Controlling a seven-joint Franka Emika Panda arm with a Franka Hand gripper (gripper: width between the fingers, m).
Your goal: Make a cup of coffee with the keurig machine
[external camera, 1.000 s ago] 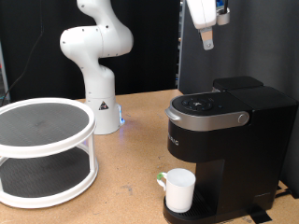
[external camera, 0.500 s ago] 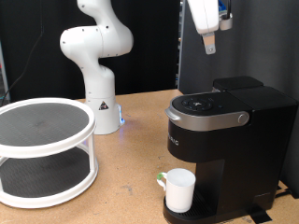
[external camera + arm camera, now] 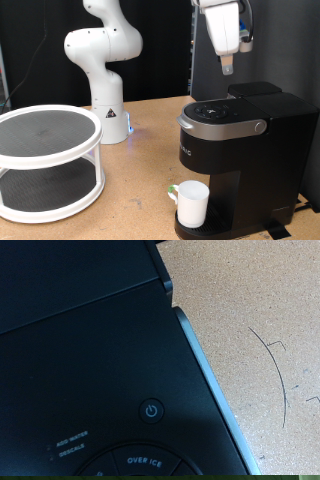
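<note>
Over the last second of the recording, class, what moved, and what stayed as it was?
The gripper came down towards the keurig machine and drifted slightly to the exterior view's right, with nothing seen in it. The cup on the drip base, the lid and the white two-tier stand stayed put.

Exterior view: even, moderately bright overhead light against a dark curtain backdrop; low resolution, soft overall. White robot base [image 3: 100, 60] well exposed, mild highlights on its curves, no clipping. Soft shadows under the tiered white rack [image 3: 48, 160] and beside the cup [image 3: 191, 204] at the tabletop's [image 3: 150, 130] front edge. Matte black keurig machine [image 3: 240, 150] swallows detail, faint sheen on its silver trim only. Gripper [image 3: 227, 68] slightly smeared near top edge.

Wrist view: dimmer, grainy, cooler cast. Black lid [image 3: 90, 360] nearly featureless; power icon [image 3: 150, 409] and button lettering legible but soft. Wood surface bright, scratch marks crisp. No obvious edge distortion.
</note>
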